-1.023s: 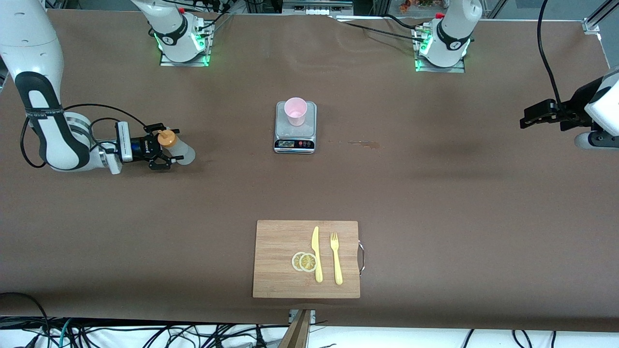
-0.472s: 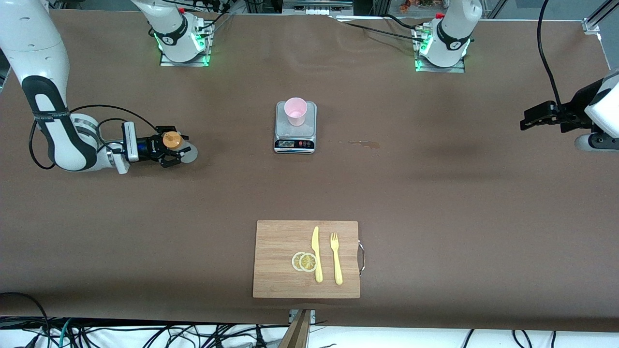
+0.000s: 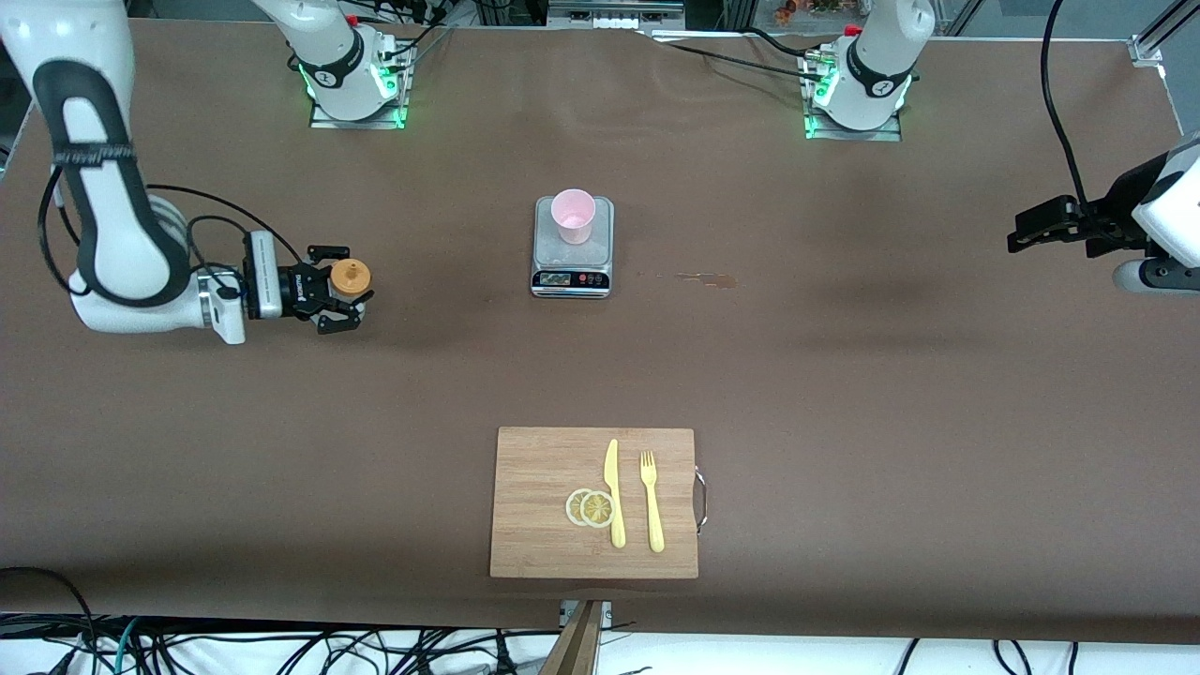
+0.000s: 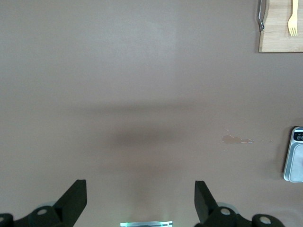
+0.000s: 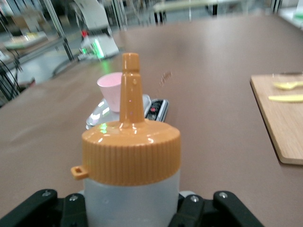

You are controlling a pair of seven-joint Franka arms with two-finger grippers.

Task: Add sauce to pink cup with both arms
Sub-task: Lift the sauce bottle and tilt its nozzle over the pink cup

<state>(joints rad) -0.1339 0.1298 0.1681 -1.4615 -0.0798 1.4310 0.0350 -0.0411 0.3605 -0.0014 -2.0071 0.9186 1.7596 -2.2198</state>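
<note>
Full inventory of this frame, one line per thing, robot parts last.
sauce bottle: 1, whitish with orange cap, in the right hand.
pink cup: 1, pink, on the scale.
scale: 1, silver, mid-table.
cutting board: 1, wood, nearer the front camera than the scale.
knife: 1, yellow, on the board.
fork: 1, yellow, beside the knife.
lemon slices: 2, yellow, on the board.
stain: 1, brownish, beside the scale.
right hand: shut on the bottle.
left hand: open, waiting.

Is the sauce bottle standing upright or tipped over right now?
Upright. The sauce bottle sits between the right gripper fingers with its orange nozzle pointing straight up; the front view looks down onto its cap.
</note>
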